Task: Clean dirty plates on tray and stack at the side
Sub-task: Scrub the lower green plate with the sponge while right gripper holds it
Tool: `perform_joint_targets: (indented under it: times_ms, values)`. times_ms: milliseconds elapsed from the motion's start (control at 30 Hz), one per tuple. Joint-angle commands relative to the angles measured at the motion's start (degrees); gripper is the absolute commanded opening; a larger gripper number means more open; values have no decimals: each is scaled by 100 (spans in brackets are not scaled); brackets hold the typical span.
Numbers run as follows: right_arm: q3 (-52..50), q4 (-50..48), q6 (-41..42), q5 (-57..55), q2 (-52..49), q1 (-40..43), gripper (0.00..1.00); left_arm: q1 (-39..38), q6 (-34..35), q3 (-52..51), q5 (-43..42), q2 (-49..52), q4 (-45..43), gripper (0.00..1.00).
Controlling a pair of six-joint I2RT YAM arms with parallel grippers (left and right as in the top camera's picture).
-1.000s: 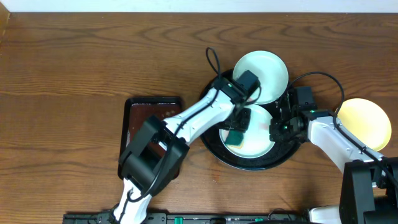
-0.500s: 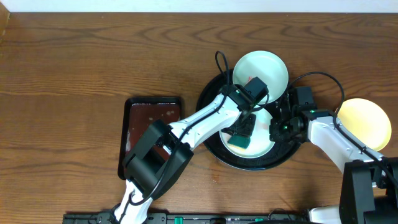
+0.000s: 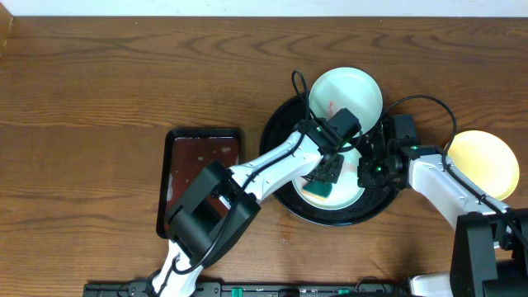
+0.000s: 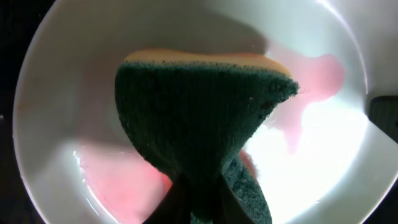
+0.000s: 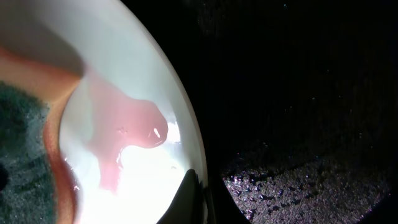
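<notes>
We see the left gripper (image 3: 328, 171) down over the large round black tray with a raised rim (image 3: 330, 221). Its jaws are pinched tight on a green scouring sponge with a yellow backing (image 4: 199, 124), which bends against the nearer pale mint-white round plate (image 4: 50, 93). Pink watery smears (image 5: 124, 134) spread over that plate's floor on both sides of the sponge. The right gripper (image 3: 369, 169) sits at this plate's right rim with one dark fingertip (image 5: 189, 193) on the edge; we cannot tell whether its jaws are closed on it. A second pale mint-white round plate (image 3: 355, 91) lies at the tray's far side, with a faint red mark on it. The pale yellow round plate (image 3: 487, 161) rests on the brown wooden table (image 3: 99, 91), right of the black tray and apart from it. A small rectangular dark red-brown tray (image 3: 198, 153) lies left of the black tray.
</notes>
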State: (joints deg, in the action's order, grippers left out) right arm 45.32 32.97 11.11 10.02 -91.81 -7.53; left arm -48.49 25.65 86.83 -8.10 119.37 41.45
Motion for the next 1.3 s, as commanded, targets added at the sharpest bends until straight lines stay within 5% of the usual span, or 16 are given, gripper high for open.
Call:
perform_joint_targets:
  times_ms: [0,300,467,733,900,1133,1267]
  values:
    - [-120,109,-90,-380,-109,-13,1,-35,15,-227,127,352,57,8]
    - [-120,109,-90,-380,-109,-13,1,35,33,-44,61,299,85,8]
    - [-120,111,-87,-380,-109,-13,1,81,245,63,-1217,260,-389,7]
    - [-120,107,-87,-380,-109,-13,1,-13,675,63,-1821,264,-649,8]
    - [-120,111,-87,-378,-109,-13,1,22,717,-26,-1104,280,-568,7]
    - [-120,133,-87,-378,-109,-13,1,188,610,-68,1366,310,505,8]
    - [-120,129,-87,-378,-109,-13,1,398,640,-68,1766,310,859,7]
